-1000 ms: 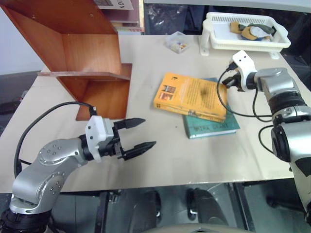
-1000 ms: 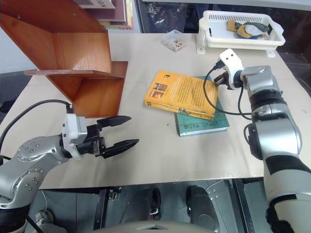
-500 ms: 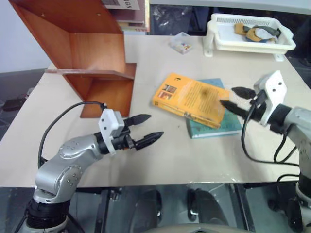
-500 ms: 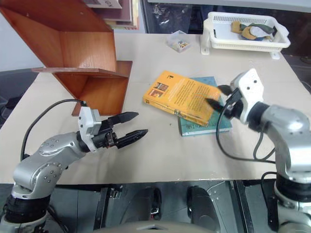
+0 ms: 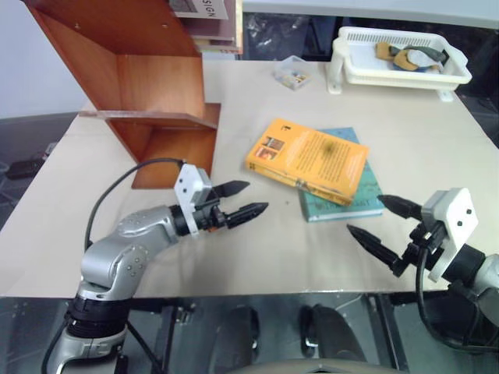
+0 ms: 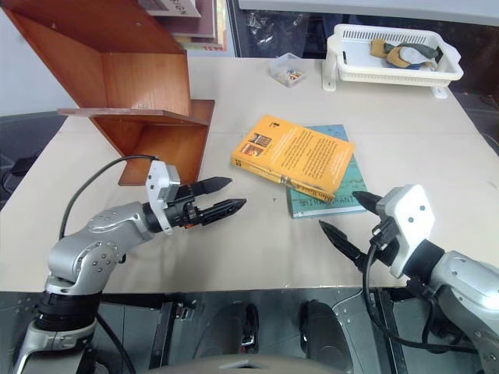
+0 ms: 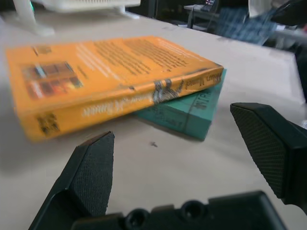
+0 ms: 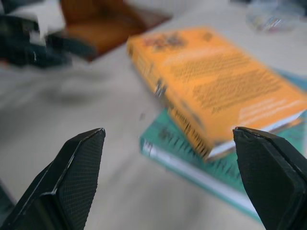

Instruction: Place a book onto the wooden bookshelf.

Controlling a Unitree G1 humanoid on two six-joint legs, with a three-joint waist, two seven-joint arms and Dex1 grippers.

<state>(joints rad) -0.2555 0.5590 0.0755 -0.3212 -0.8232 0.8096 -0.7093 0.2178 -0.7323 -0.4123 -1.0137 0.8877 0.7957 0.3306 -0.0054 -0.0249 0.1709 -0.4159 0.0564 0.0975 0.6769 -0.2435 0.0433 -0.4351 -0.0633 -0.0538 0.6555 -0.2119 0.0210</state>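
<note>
Two books lie on the beige tabletop (image 5: 234, 93), one stacked on the other; the book (image 5: 308, 160) on top is an orange-yellow paperback with a small picture near one corner of its cover, lines of dark text and white page edges, lying flat and skewed across the teal-green book (image 5: 347, 205) beneath it, whose near edge and right side stick out from under it; the pair sits near the middle of the tabletop, a little to the right; one wooden bookshelf (image 5: 140, 78), reddish-brown with slanted panels and a thin horizontal board, stands at the far left, well apart from the books; one white plastic basket (image 5: 399, 58) sits at the far right corner with a few small items inside; one small clear box (image 5: 290, 71) rests just left of the basket, with tiny coloured bits in it; two grippers are above the tabletop; the left gripper (image 5: 243, 199) hangs left of the books, released, its two black fingers spread and pointing toward the orange-yellow spine, touching nothing; the right gripper (image 5: 376, 227) hangs at the near right, released and grasping nothing, its fingers wide apart and aimed at the near corner of the stack, clear of both books.
</note>
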